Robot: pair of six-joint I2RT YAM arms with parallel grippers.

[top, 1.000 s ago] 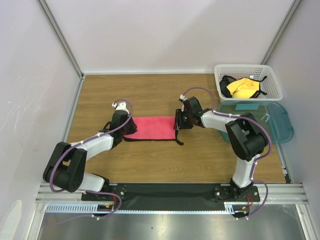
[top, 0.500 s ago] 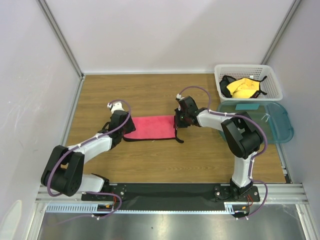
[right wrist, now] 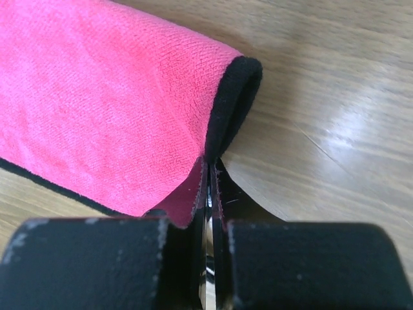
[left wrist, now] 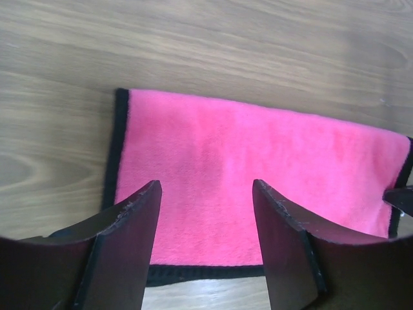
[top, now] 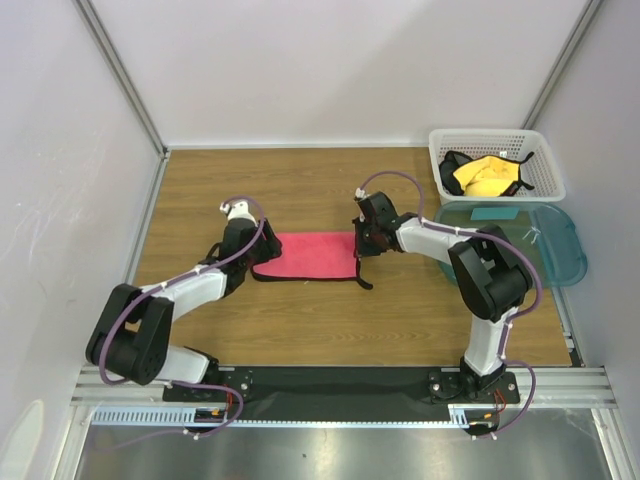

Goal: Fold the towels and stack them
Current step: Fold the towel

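A pink-red towel [top: 305, 255] with black edging lies flat on the wooden table between both arms. My left gripper [top: 253, 250] hovers at its left end, open. In the left wrist view the fingers [left wrist: 129, 239] stand apart over the towel [left wrist: 258, 161] with nothing between them. My right gripper [top: 361, 244] is shut on the towel's right edge. In the right wrist view the gripper [right wrist: 210, 169] pinches the black-edged hem, and the towel [right wrist: 110, 97] curls up from the table there. A yellow towel [top: 485, 176] lies crumpled in the basket.
A white lattice basket [top: 497, 135] stands at the back right, holding the yellow towel and a dark cloth [top: 455, 163]. A teal translucent tub [top: 560, 250] sits just in front of it. White walls close in the table on three sides.
My left gripper has opened and let go of the towel's left end. My right gripper has shut on the right edge. The towel has shifted slightly.
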